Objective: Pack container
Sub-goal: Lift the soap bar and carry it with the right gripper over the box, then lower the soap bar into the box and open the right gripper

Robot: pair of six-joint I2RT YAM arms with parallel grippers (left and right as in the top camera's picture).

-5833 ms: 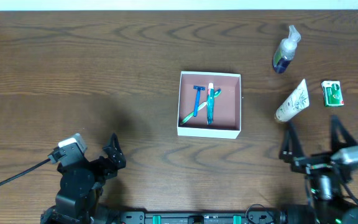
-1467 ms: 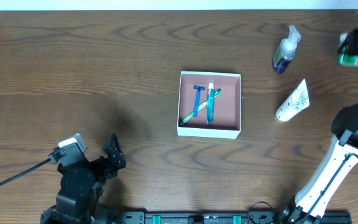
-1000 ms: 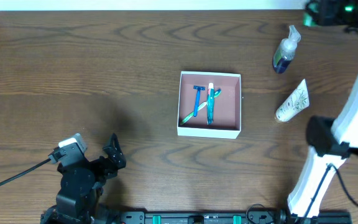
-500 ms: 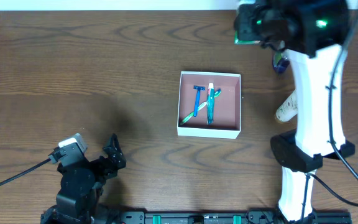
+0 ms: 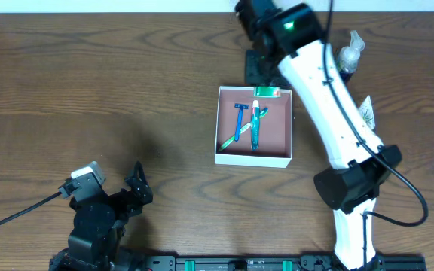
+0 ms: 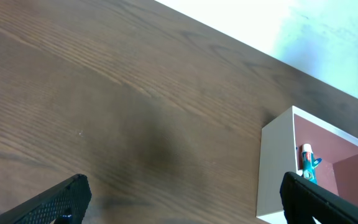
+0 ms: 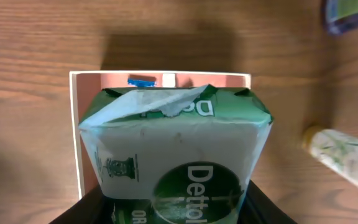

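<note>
- Big change from half a second ago: the right gripper (image 5: 262, 75) has swung in from beside the clear spray bottle with blue liquid (image 5: 345, 60) and now hangs over the far rim of the container (image 5: 252, 159), a square shallow box with white walls and a pink-brown floor.
- It has brought along the green Dettol soap packet (image 5: 267, 92), which lay out on the right of the brown wooden table (image 5: 89, 90) several seconds back, next to the cream printed tube (image 5: 367, 111).
- The right fingers are partly closed and clamp the green Dettol soap packet (image 7: 176, 162) by its sides. In the right wrist view its crimped end points away from the fingers, down toward the box.
- From overhead the packet's long side runs left to right, along the far wall.
- The container sits mid-table where it was, open face up. It is square, so no side is longer, and its walls run parallel to the table edges.
- Inside, nothing has moved: the blue razor (image 5: 239, 120) and the teal-and-white toothpaste tube lie lengthwise front to back, the razor a little slanted with its head at the far end.
- The left gripper (image 5: 136, 187) has stayed parked at the near left, jaws spread wide and empty. Its wrist camera catches the container's left wall (image 6: 273, 168) off to the right.
</note>
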